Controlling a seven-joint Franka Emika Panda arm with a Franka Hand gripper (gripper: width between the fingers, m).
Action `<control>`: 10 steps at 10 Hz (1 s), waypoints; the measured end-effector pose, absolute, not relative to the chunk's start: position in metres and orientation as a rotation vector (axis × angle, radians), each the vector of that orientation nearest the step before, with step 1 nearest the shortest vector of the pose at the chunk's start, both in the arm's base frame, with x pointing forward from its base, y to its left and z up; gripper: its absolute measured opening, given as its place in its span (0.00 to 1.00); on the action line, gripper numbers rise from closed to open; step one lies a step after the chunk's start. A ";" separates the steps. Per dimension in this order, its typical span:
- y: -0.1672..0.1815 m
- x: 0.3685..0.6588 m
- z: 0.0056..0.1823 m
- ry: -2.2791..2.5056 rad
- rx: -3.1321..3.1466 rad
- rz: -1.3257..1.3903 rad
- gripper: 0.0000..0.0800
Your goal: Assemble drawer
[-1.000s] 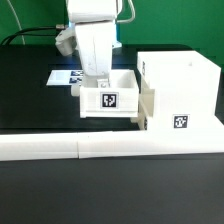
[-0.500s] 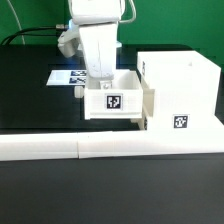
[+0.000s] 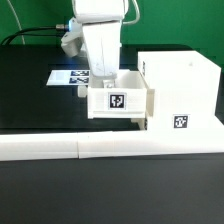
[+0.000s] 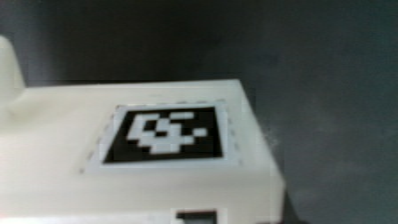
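At frame center of the exterior view, 1 small open-top tray (image 3: pixel 118 101) is held upright above the black counter (image 3: pixel 30 110), tagged face toward the camera, its right side touching the 1 large casing (image 3: pixel 180 95) at center right. Reaching into the tray, the end effector (image 3: pixel 104 78) hides its fingers; it holds the tray. The wrist view shows 1 whole tag (image 4: pixel 169 135) and part of another.

One white casing (image 3: pixel 180 95), one marker board (image 3: pixel 68 76) and two long white bars (image 3: pixel 110 148) sit on the black table (image 3: pixel 30 110), with one open-top tray held above it.
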State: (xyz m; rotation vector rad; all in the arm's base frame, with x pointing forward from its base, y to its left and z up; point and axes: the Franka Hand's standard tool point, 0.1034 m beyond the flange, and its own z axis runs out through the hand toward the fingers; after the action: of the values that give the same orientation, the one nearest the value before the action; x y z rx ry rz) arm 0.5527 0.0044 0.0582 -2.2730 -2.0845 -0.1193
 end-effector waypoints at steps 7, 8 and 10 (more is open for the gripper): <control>0.007 0.548 0.056 -2.101 -2.244 -0.099 0.05; 0.007 0.548 0.056 -2.109 -2.236 -0.098 0.05; 0.007 0.549 0.056 -2.107 -2.238 -0.099 0.05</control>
State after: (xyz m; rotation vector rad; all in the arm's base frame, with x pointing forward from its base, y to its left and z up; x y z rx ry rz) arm 0.5486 0.0072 0.0560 -2.2383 -2.1075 -0.0991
